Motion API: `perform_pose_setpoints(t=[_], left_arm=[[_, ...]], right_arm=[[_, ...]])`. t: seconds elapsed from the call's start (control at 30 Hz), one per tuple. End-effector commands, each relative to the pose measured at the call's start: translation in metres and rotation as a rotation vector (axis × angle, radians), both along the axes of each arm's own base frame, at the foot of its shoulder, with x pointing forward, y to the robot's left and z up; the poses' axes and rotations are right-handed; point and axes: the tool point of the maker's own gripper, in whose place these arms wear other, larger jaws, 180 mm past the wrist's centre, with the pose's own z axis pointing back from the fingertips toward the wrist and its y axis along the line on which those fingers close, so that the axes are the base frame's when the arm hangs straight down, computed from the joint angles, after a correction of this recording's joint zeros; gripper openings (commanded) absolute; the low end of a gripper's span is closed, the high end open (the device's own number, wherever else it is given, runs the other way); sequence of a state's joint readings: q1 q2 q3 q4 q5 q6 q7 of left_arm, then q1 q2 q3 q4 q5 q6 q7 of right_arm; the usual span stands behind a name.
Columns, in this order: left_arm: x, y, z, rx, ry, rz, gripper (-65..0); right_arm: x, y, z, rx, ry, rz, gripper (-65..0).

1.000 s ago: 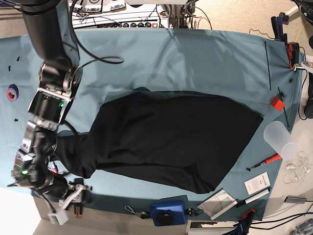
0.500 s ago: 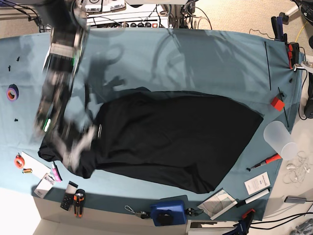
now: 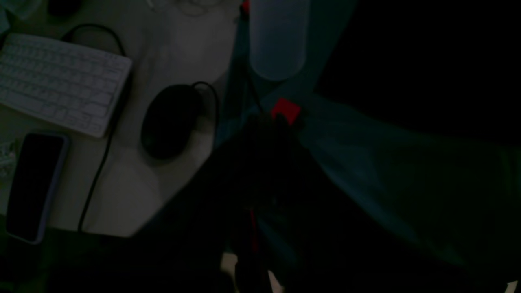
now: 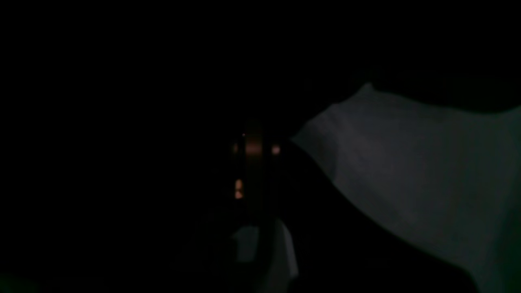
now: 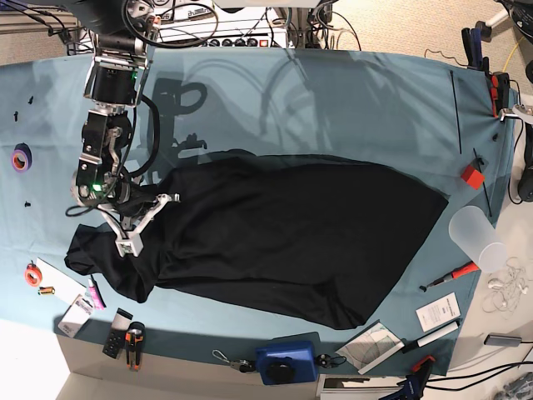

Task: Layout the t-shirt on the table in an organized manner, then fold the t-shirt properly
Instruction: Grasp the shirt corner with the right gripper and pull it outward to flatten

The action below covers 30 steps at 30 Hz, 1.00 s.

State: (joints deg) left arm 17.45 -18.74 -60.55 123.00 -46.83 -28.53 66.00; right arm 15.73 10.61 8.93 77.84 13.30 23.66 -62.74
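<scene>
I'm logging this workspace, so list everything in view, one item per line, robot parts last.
t-shirt: one, black, spread across the middle of the table
table: one, teal cloth cover, fills the base view
tape roll: one, purple, table's left edge
red block: one, red, right edge of the table
plastic cup: one, translucent white, lying at the right edge
blue box: one, blue, near edge of the table
keyboard: one, white, on the side desk in the left wrist view
mouse: one, black, beside the keyboard
phone: one, dark, below the keyboard
right gripper: one, white fingers, at the t-shirt's left end
left gripper: partly in the base view, at the right edge; too dark to make out in the left wrist view
</scene>
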Motion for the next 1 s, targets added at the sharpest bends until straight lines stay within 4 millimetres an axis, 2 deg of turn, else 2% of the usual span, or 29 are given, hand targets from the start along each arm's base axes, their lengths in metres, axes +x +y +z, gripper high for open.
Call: perform_pose_setpoints(t=[0.0,0.1,0.2,0.27,0.3,0.37,0.53,0.63,0.73,0.83,0.9,0.97], left_arm=[[0.004,0.0,0.013,0.021,-0.043,-0.014,-65.0],[0.004,0.0,0.013,0.02,-0.044,-0.014,-65.0],[0.004,0.0,0.013,0.02,-0.044,-0.014,-65.0],[0.004,0.0,0.013,0.02,-0.044,-0.014,-65.0],[0.004,0.0,0.013,0.02,-0.044,-0.014,-65.0],[0.004,0.0,0.013,0.021,-0.043,-0.014,-65.0],[0.005,0.0,0.015,0.021,-0.056,-0.015,-65.0],[0.006,0.0,0.017,0.022,-0.07,-0.016,-65.0],[0.006,0.0,0.017,0.022,-0.069,-0.016,-65.0],[0.006,0.0,0.017,0.022,-0.069,-0.016,-65.0],[0.006,0.0,0.017,0.022,-0.069,-0.016,-65.0],[0.006,0.0,0.017,0.022,-0.069,-0.016,-65.0]], right_arm=[[0.021,-0.005,0.032,-0.016,-0.104,-0.003,-65.0],[0.03,-0.002,0.069,-0.046,-0.212,0.014,-65.0],[0.036,0.004,0.124,-0.09,-0.373,0.036,-65.0],[0.035,0.01,0.162,-0.122,-0.478,0.054,-65.0],[0.032,0.012,0.175,-0.136,-0.509,0.06,-65.0],[0.025,0.014,0.183,-0.161,-0.522,0.064,-65.0],[0.001,0.02,0.163,-0.158,-0.471,0.084,-65.0],[-0.023,0.025,0.163,-0.163,-0.47,0.098,-65.0],[-0.049,0.02,0.178,-0.185,-0.523,0.084,-65.0],[-0.07,0.005,0.207,-0.235,-0.632,0.034,-65.0],[-0.075,-0.006,0.22,-0.245,-0.679,-0.003,-65.0],[-0.074,-0.018,0.222,-0.243,-0.687,-0.036,-65.0]])
